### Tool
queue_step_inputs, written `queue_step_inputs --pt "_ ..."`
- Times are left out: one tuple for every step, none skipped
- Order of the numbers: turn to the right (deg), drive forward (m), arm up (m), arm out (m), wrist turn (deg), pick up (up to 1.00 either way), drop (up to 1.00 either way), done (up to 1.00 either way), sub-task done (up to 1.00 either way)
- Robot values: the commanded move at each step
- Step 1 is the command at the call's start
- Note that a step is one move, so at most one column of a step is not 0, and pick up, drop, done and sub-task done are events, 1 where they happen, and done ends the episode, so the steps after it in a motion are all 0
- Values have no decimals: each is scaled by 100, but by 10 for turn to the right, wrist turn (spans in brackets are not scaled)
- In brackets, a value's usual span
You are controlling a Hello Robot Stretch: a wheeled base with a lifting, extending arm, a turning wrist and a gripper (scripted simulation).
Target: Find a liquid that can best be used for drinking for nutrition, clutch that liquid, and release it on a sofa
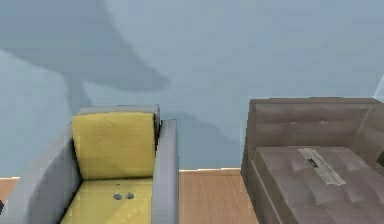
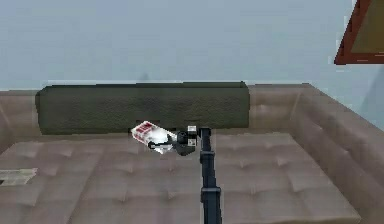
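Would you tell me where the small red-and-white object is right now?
In the arm side view, left of centre: the small red-and-white object is at the seat of the brown sofa, just below the long dark cushion and left of the gripper.

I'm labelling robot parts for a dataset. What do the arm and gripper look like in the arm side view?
The arm is a dark, straight bar with a square section. At its far end sit small white squares with black marks. Left of them is the gripper, a compact dark body with two thin fingers. No cables can be made out.
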Motion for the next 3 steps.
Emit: queue_step_inputs --pt "0 0 -32 0 0 0 0 0 0" --pt "0 0 0 0 0 0 100 0 0" --pt "0 0 10 0 0 0 0 0 0"
